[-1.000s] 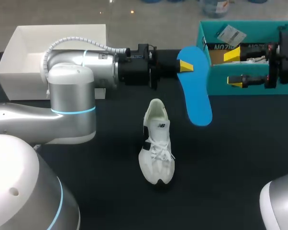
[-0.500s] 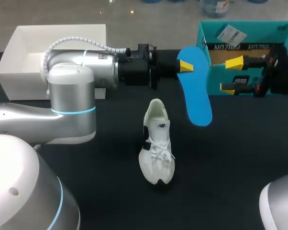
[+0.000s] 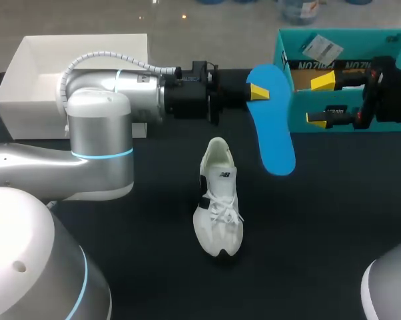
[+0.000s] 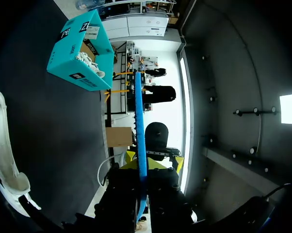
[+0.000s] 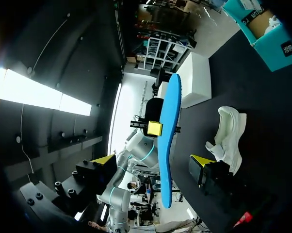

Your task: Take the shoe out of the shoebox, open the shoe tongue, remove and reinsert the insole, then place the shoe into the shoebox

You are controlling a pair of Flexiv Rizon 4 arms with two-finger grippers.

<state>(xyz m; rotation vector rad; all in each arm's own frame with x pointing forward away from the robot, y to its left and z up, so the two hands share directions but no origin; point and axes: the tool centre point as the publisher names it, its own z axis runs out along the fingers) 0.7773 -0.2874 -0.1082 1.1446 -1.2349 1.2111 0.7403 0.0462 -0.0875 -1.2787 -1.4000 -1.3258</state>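
Item 1: bench (image 3: 320, 227). Black matte top, of one even colour, with no marks or cloth to be made out. It is seen across the whole head view, from near edge to far edge.

Item 2: white box (image 3: 27, 80). Plain, rectangular and open-topped, with bare white inner walls. It is set at the bench's far left corner. Its near right side is partly hidden.

Even overhead light on the dark table (image 3: 320, 233); soft shadows; bright glare in wrist views.
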